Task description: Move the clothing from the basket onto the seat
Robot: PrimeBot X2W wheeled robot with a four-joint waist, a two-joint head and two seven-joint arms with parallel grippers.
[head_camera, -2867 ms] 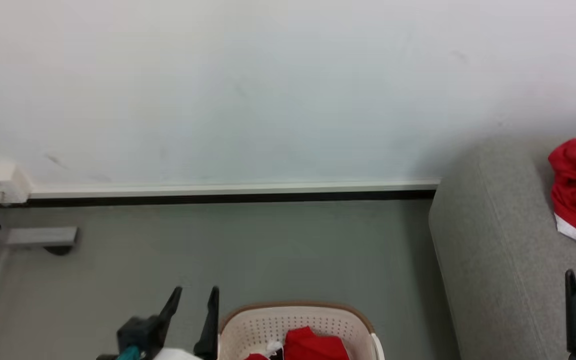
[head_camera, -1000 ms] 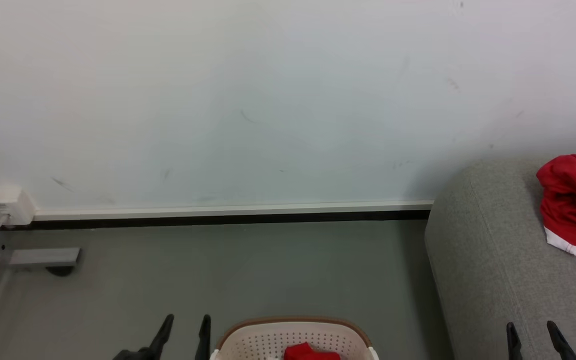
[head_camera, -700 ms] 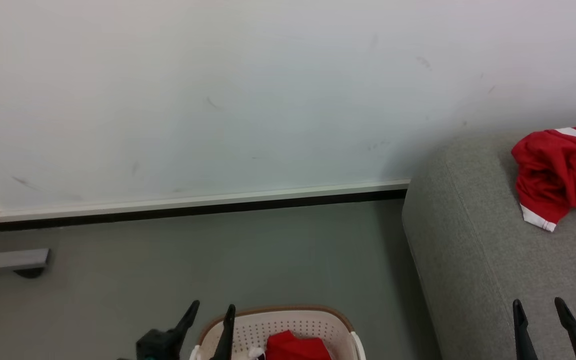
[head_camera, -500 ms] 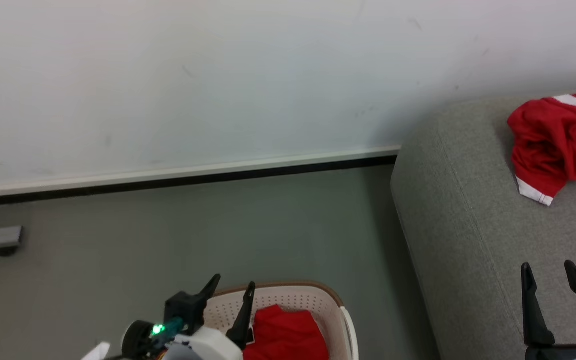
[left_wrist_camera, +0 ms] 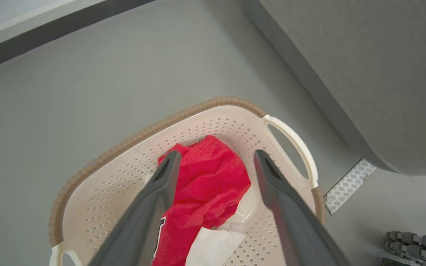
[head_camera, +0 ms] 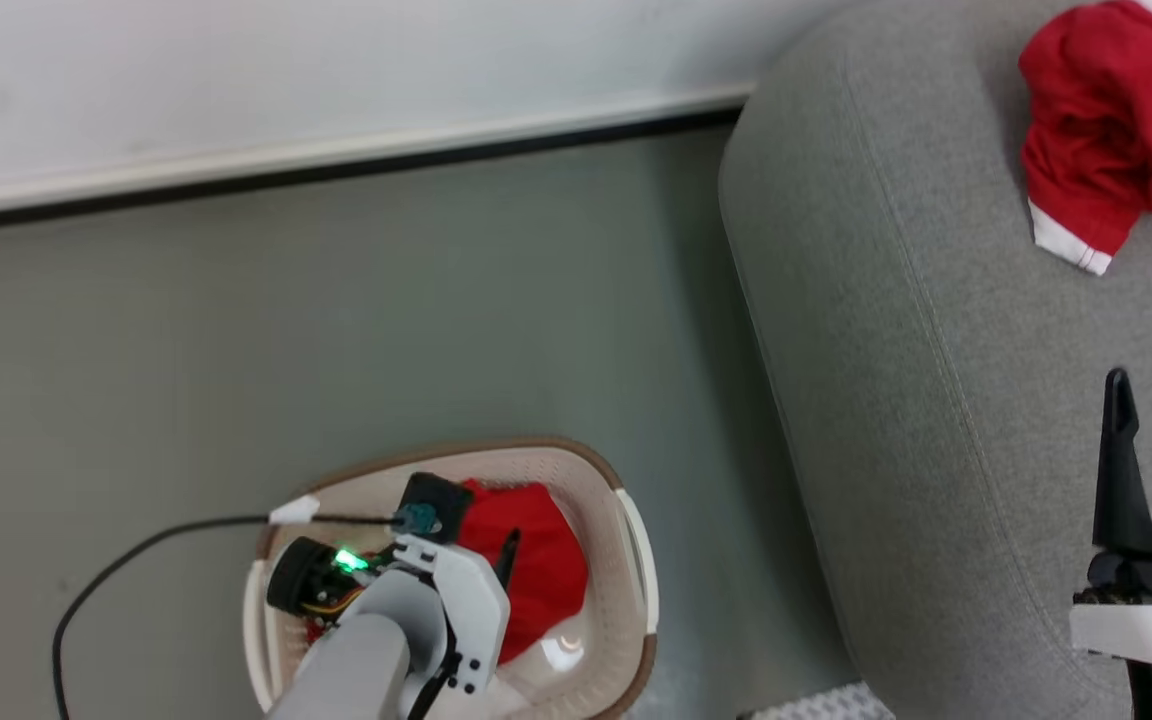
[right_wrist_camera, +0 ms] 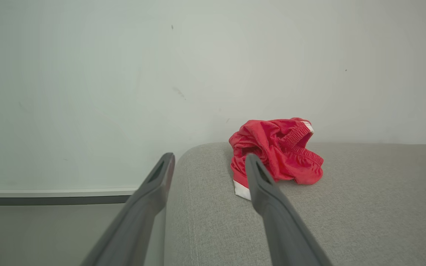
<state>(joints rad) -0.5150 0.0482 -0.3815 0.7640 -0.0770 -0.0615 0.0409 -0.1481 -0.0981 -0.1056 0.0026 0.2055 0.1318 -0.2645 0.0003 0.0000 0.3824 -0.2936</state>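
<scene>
left gripper (left_wrist_camera: 216, 152), jaws wide, hovers over the red clothing (left_wrist_camera: 205, 177) heaped in the basket (left_wrist_camera: 124, 146) (one piece (head_camera: 1106, 130) already on the seat (head_camera: 936, 350)): drop straight, pinch a thick fold, avoid the perforated wall.

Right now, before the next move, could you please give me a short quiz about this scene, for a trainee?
1. True or false: the left tool hangs open over the basket.
2. What lies on the sofa? A: a red garment; B: a white towel; C: a shoe.
3. Fill in: the right tool is ___, holding nothing.
Key: 1 true; 2 A; 3 open.
</scene>
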